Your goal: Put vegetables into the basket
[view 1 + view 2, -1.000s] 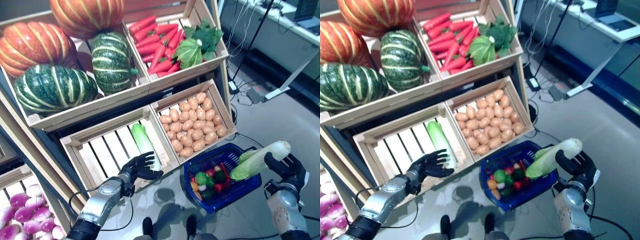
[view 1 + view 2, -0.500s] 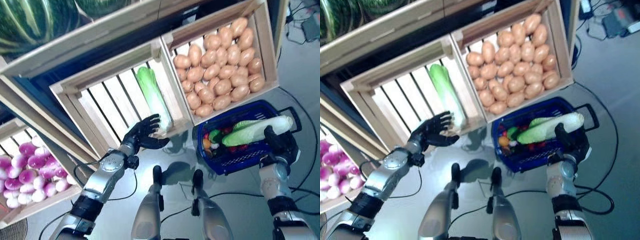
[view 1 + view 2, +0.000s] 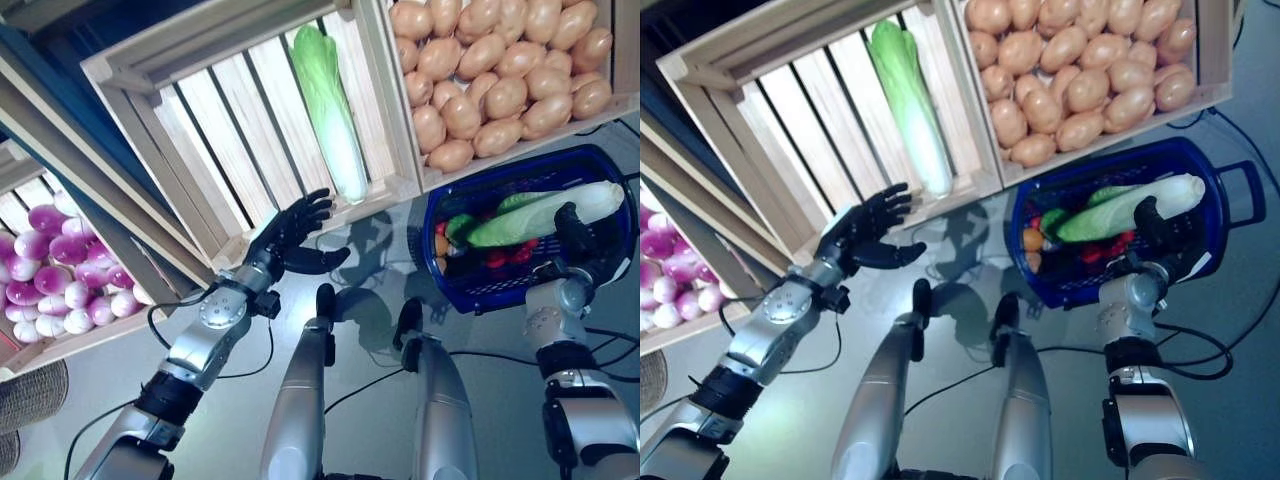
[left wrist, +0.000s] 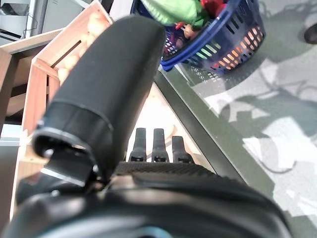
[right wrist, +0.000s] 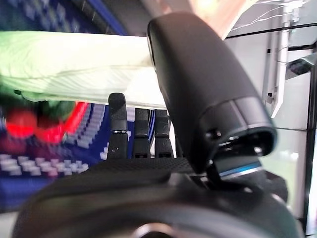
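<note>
My right hand (image 3: 577, 238) is shut on the white stalk end of a long napa cabbage (image 3: 540, 213). The cabbage lies nearly level across the top of the blue basket (image 3: 452, 291), its green leaves over the red and green produce inside. In the right wrist view the thumb (image 5: 193, 74) presses on the cabbage (image 5: 74, 62) with the fingers (image 5: 134, 130) beneath. My left hand (image 3: 288, 232) is open and holds nothing, at the front edge of a slatted wooden crate (image 3: 200, 140) where a second napa cabbage (image 3: 330, 110) lies.
A crate of potatoes (image 3: 500, 75) sits just behind the basket. A lower crate of purple and white turnips (image 3: 50, 275) stands at the left. A wicker object (image 3: 25, 400) shows at the lower left edge. Grey floor lies between the crates and the basket.
The camera has tilted down, shifting the whole picture. The right hand has brought the cabbage from a raised tilt beside the basket to lying level over it. The left hand has moved down, still open.
</note>
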Motion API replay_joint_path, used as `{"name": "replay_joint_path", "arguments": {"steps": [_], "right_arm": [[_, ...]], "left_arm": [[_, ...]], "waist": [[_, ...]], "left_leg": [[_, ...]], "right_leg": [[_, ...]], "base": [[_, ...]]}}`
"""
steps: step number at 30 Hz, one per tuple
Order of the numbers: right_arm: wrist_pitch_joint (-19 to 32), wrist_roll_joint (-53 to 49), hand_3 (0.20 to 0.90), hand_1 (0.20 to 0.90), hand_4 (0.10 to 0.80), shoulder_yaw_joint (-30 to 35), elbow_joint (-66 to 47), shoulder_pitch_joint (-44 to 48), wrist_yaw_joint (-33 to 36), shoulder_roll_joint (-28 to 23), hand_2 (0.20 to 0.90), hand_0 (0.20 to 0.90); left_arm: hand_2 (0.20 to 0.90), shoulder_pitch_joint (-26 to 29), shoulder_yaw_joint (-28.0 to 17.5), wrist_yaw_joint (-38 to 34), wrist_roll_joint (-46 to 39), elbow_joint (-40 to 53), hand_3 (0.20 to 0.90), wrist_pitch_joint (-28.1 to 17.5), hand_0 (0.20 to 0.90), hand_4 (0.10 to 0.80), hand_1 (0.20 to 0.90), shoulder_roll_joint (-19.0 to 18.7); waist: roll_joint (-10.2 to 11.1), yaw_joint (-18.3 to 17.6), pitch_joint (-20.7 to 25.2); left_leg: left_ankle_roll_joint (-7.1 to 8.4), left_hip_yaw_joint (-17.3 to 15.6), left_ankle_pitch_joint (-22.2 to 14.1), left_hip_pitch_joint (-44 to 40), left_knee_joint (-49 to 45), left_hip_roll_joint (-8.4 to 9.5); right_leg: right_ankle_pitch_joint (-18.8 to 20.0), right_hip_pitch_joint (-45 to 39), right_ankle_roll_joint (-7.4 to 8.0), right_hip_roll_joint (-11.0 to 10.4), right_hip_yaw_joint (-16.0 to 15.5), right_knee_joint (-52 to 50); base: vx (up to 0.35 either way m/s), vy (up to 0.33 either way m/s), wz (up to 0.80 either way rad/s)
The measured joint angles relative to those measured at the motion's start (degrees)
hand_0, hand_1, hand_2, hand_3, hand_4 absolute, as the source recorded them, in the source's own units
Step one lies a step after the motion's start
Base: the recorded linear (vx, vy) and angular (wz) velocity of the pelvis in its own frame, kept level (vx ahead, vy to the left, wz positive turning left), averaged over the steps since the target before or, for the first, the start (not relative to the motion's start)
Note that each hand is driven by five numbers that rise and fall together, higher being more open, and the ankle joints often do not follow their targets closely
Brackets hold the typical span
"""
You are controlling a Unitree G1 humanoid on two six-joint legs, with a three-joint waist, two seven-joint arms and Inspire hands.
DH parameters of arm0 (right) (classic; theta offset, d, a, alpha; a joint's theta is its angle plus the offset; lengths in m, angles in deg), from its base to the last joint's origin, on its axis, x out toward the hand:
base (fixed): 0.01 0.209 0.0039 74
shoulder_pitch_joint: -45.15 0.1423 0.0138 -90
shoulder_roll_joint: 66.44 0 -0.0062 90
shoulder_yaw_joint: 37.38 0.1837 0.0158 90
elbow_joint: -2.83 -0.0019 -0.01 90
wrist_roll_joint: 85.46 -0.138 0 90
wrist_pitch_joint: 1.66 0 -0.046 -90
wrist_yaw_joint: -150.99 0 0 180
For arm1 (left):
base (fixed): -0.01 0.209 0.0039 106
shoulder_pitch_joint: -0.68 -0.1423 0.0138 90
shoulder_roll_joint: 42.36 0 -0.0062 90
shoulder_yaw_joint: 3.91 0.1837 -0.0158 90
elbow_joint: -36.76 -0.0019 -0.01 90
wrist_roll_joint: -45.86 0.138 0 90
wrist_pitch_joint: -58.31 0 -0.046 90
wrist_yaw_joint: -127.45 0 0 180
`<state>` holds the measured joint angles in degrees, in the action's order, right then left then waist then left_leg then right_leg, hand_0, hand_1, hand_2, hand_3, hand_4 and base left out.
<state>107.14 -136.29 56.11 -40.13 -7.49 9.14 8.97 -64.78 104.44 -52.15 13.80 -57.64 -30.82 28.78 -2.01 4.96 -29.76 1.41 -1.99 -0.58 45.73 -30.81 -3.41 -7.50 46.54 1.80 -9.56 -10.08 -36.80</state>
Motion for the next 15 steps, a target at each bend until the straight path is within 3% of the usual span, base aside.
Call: {"name": "replay_joint_path", "arguments": {"steps": [6, 15], "right_arm": [[-4.0, 0.9, 0.3, 0.3, 0.4, -0.3, 0.7, 0.5, 2.5, -1.3, 0.3, 0.3], [-7.2, 0.9, 0.3, 0.3, 0.4, -3.2, 2.3, 2.4, 2.5, -1.3, 0.3, 0.3]], "left_arm": [[0.9, 1.9, 0.0, 0.1, -1.5, 0.8, 0.9, -0.7, 0.9, 0.8, 0.9, -2.1], [0.9, 2.5, 0.6, 0.6, -2.0, 1.0, 0.9, -0.6, 0.9, 0.8, 0.9, -2.2]], "waist": [[-0.1, 0.0, 0.0], [-0.3, 0.6, -0.1]], "left_leg": [[-0.2, 0.2, -0.1, 4.9, -3.0, 0.59], [-0.22, 0.3, -0.2, 5.0, -3.3, 0.77]], "right_leg": [[-0.1, 5.0, -0.08, -0.8, 0.5, -3.5], [-0.1, 5.3, -0.12, -1.0, 0.5, -3.5]], "base": [[-0.01, -0.007, 0.02], [0.003, 0.0, -0.01]]}}
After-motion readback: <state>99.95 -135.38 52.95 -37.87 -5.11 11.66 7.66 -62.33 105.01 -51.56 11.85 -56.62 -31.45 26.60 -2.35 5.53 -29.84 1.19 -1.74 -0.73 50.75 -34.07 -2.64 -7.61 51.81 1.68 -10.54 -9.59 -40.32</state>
